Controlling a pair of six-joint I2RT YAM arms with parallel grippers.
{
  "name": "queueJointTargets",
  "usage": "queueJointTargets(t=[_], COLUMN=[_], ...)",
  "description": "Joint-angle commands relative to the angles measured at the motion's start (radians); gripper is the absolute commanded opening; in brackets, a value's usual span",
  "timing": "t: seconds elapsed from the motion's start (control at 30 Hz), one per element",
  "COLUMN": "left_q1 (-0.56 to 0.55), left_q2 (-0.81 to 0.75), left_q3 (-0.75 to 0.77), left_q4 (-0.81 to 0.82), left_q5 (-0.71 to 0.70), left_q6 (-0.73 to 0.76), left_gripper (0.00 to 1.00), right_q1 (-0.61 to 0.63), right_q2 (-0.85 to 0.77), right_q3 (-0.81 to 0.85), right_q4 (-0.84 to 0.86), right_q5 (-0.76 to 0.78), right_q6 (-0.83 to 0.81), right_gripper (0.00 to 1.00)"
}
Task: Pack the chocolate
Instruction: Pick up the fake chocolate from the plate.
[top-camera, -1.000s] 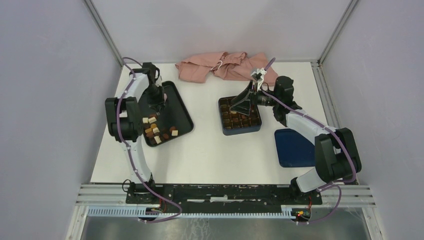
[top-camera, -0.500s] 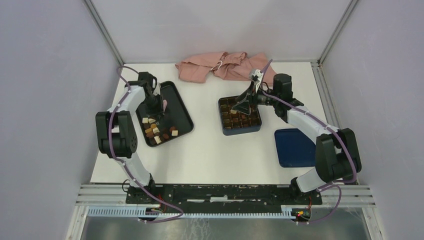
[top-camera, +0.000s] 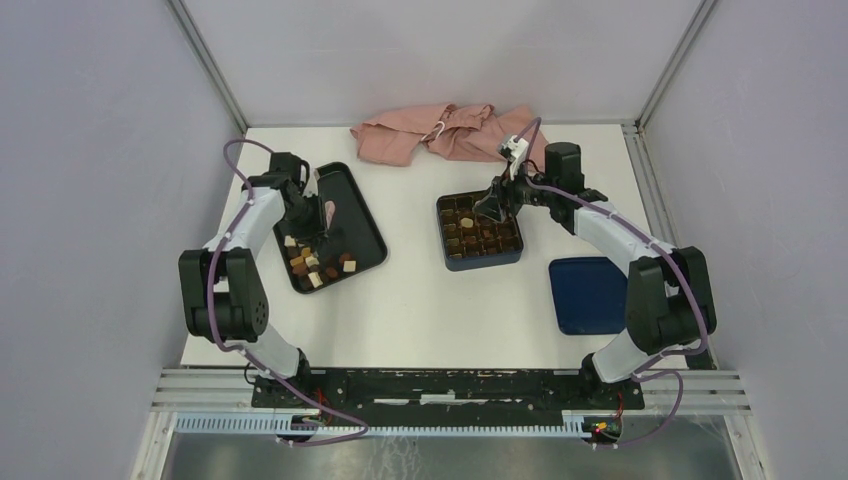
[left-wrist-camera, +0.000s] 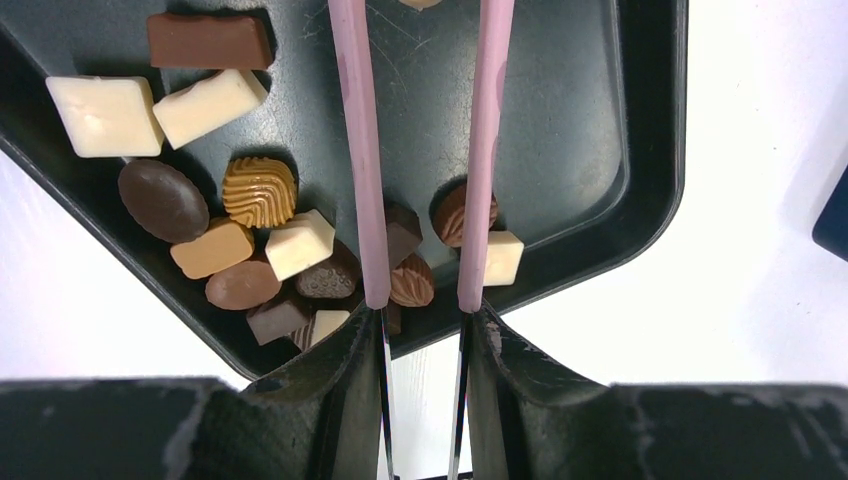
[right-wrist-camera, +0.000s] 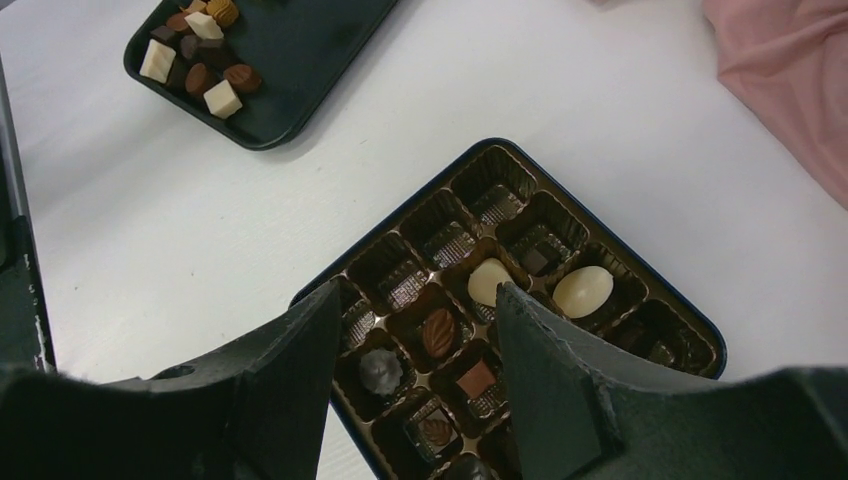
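Loose chocolate pieces (left-wrist-camera: 260, 190) crowd the black rimmed tray's (left-wrist-camera: 560, 150) near corner. The left gripper (top-camera: 327, 212), narrow and holding two pink sticks above them, should straddle one outlying piece squarely. The right gripper (right-wrist-camera: 418, 295) hangs wide and empty, right of the tray.

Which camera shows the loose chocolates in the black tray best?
The left wrist view: the loose chocolates lie close up, shapes and colours clear, on the black tray. The top external view shows only tiny specks; the right wrist view, a small distant cluster at top left.
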Motion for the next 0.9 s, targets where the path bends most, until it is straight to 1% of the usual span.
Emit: queueJointTargets(t=[0.0, 0.07, 0.2, 0.37, 0.43, 0.63, 0.87], left_q1=[-0.034, -0.045, -0.075, -0.080, -0.082, -0.089, -0.114], left_q2=[-0.072, -0.093, -0.136, -0.161, -0.167, -0.194, -0.222], left_q3=[-0.020, -0.029, -0.050, -0.088, -0.101, -0.124, -0.176], left_q4=[0.026, 0.026, 0.026, 0.030, 0.035, 0.043, 0.068], left_q5=[0.041, 0.054, 0.053, 0.011, 0.014, 0.025, 0.023], left_q6=[-0.010, -0.015, -0.029, -0.034, -0.036, -0.041, -0.059], left_gripper=[0.15, 0.15, 0.15, 0.15, 0.15, 0.14, 0.14], right_q1=[-0.002, -0.002, -0.002, -0.002, -0.004, -0.003, -0.007], right_q2=[0.001, 0.008, 0.051, 0.093, 0.105, 0.120, 0.115], right_q3=[0.045, 0.058, 0.120, 0.154, 0.163, 0.175, 0.175], right_q4=[-0.009, -0.057, -0.156, -0.205, -0.215, -0.233, -0.235], right_q5=[0.055, 0.106, 0.256, 0.387, 0.403, 0.364, 0.358], right_q6=[-0.037, -0.059, -0.137, -0.219, -0.235, -0.234, -0.237], right_gripper=[0.64, 0.64, 0.64, 0.66, 0.66, 0.66, 0.66])
